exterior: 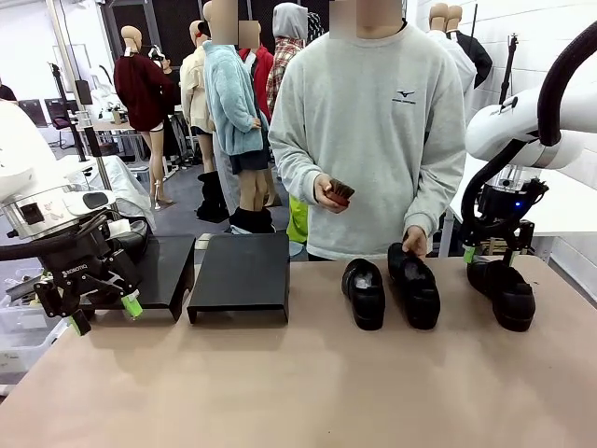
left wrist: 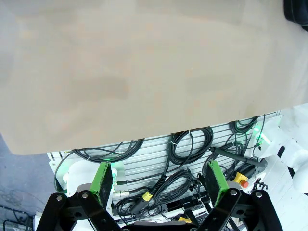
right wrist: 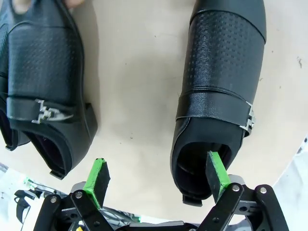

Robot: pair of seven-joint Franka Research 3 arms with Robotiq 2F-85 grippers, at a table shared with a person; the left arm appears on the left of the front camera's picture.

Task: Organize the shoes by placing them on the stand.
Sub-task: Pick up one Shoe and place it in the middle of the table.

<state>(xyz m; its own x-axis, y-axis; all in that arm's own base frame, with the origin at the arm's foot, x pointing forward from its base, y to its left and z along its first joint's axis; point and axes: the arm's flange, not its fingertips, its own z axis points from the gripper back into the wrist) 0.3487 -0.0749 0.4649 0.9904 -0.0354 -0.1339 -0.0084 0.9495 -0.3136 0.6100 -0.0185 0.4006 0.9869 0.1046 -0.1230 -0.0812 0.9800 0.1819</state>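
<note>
Right gripper (exterior: 490, 254) hangs open over the heel end of the outermost shoe (exterior: 504, 294), at the desk's (exterior: 308, 383) right side. In the right wrist view one green pad (right wrist: 216, 174) sits at the shoe's (right wrist: 221, 82) mouth and the other (right wrist: 98, 175) is over bare desk, so the shoe's side wall stands between the fingers. The shoe's long axis runs straight away from the wrist, heel nearest and toe farthest, across the line along which the fingers would close. A pinch on that wall looks like the likely next step. The middle shoe (exterior: 413, 285) lies just beside it with the person's hand (exterior: 415, 241) resting on its toe, and a third shoe (exterior: 364, 292) lies beyond that. The stand (exterior: 241, 273) is well apart on the left half of the desk, so a carry would have to pass over both shoes and the hand. The right desk edge is near. Left gripper (exterior: 104, 315) hangs open and empty beside a second black platform (exterior: 159, 273), much nearer the stand.
</note>
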